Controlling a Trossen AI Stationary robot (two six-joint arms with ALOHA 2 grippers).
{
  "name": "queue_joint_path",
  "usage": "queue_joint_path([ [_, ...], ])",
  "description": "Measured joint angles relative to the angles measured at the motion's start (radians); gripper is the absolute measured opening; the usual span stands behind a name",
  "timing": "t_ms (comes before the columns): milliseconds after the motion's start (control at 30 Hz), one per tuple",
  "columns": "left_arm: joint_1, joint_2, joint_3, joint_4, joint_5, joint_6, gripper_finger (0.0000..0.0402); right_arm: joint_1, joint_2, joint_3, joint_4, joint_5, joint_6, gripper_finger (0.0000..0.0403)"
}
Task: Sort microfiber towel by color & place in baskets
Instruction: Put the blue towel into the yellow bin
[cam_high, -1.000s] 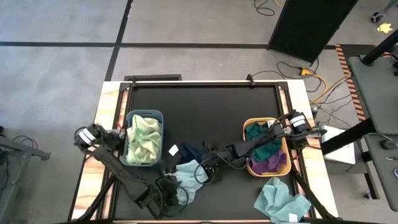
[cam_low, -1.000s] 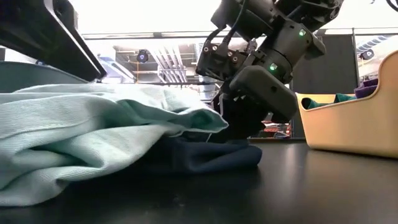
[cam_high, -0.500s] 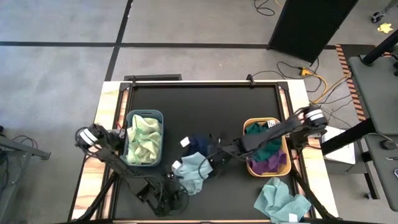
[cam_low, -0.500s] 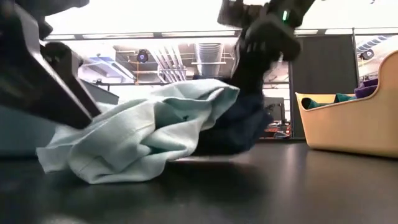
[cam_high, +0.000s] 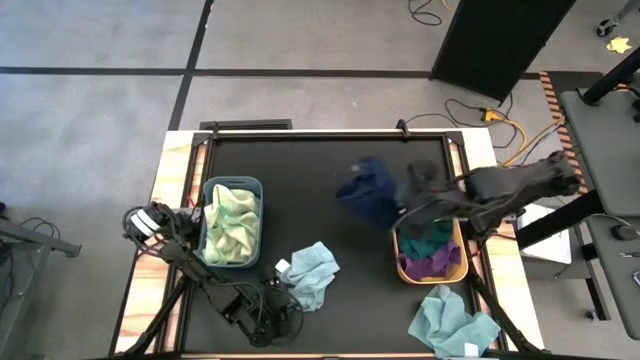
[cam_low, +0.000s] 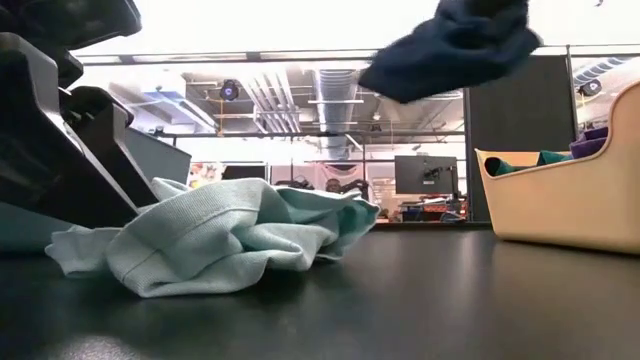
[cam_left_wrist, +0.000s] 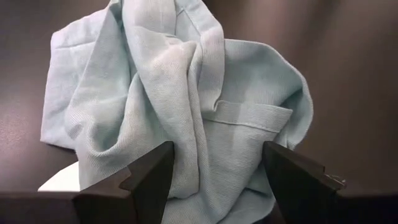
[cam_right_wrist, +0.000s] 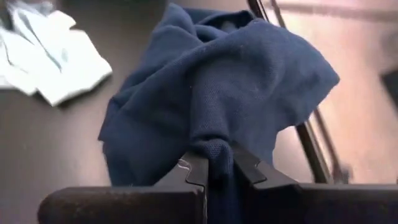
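No legible text, label, brand, number or sign is found in any view. A small white tag lies at the edge of the light blue-grey towel on the table; its face shows no readable print. A monitor in the room beyond the table is too small to read.
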Motion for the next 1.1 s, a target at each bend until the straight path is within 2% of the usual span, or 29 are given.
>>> queue_joint_path([
  [100,0.0,0.0,0.0,0.0,0.0,0.0,0.0231,0.0,-0.077,-0.016,-0.18,-0.041,0.16,0.0018],
  [233,0.0,0.0,0.0,0.003,0.0,0.0,0.0231,0.005,-0.155,-0.089,-0.344,-0.22,0.387,0.0018],
  [433,0.0,0.0,0.0,0.008,-0.02,0.0,0.0231,0.078,-0.188,-0.291,-0.334,-0.478,0.588,0.0018],
  [567,0.0,0.0,0.0,0.008,-0.023,0.001,0.0231,0.127,-0.145,-0.452,-0.172,-0.625,0.625,0.0018],
  [700,0.0,0.0,0.0,0.009,-0.023,0.002,0.0231,0.146,-0.076,-0.567,0.028,-0.638,0.594,0.0021],
  [800,0.001,0.0,0.0,0.008,-0.023,0.003,0.0231,0.146,-0.008,-0.619,0.079,-0.621,0.559,0.0039],
  [1100,0.009,0.0,0.0,0.008,-0.023,0.008,0.0231,0.146,0.147,-0.664,0.118,-0.562,0.49,0.0151],
])
